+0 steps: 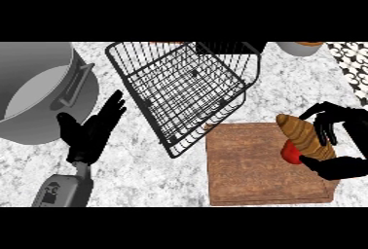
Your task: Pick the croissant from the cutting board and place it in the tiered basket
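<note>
A: Where is the croissant (305, 136)?

B: At about three o'clock in the head view, over the right edge of the wooden cutting board (262, 165). The right hand (343, 146) has it: its fingers (321, 127) curl over the upper side and the thumb comes round from below, so the pastry sits clasped between them.

A: Anything else by that hand?

B: A small red thing (291, 152) just beside the croissant's lower left side, touching it; I cannot tell what it is.

A: And the left hand (92, 132)?

B: At nine o'clock, fingers straight and pointing up, holding nothing, above the marbled worktop (137, 180).

A: The tiered basket (183, 87)?

B: A black wire one at twelve o'clock, its lower corner to the left of the board, clear of it. A large grey pot (39, 92) stands at ten o'clock.
</note>
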`<state>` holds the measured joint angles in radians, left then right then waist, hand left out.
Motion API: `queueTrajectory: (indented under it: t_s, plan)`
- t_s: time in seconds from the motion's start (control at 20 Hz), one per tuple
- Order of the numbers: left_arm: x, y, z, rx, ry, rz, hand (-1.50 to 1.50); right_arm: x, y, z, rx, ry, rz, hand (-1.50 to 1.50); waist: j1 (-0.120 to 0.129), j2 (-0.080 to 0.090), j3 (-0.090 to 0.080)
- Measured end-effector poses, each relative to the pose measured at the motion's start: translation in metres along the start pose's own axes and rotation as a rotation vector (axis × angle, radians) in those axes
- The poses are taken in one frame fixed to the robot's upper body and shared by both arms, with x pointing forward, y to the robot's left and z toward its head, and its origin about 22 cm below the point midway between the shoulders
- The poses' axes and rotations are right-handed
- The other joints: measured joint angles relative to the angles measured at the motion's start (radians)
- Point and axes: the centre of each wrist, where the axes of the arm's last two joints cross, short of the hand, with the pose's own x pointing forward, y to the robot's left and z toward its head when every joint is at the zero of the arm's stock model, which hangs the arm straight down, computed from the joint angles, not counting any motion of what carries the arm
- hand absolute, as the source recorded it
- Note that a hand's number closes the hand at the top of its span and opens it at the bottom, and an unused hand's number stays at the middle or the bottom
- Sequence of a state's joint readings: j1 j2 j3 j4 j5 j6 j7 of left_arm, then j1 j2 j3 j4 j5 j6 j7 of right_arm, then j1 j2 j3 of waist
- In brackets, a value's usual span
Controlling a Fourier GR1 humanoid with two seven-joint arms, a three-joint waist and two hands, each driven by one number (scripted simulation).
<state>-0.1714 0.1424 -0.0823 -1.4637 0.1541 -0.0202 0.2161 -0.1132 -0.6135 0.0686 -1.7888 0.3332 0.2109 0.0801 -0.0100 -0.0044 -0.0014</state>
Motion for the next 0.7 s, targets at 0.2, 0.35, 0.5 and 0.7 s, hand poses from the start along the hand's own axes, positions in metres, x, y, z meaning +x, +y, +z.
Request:
queueTrajectory:
  t_s: [0.2, 0.35, 0.5, 0.7]
  plan:
    - [-0.001, 0.004, 0.001, 0.003, 0.003, -0.002, 0.0, 0.023, -0.051, 0.008, -0.074, -0.081, -0.02, 1.5, -0.001, 0.0, 0.0]
    - [0.002, -0.001, 0.0, -0.001, 0.004, 0.0, 0.0, 0.039, -0.08, 0.012, -0.123, -0.124, -0.048, 1.5, 0.002, 0.001, 0.0]
    - [0.003, 0.004, -0.001, -0.004, 0.003, -0.001, 0.0, 0.065, -0.1, 0.009, -0.157, -0.151, -0.042, 1.5, 0.008, 0.002, 0.0]
    - [0.004, 0.0, -0.002, -0.011, 0.002, -0.004, 0.0, 0.097, -0.113, -0.003, -0.171, -0.174, -0.031, 1.5, 0.015, 0.003, 0.0]
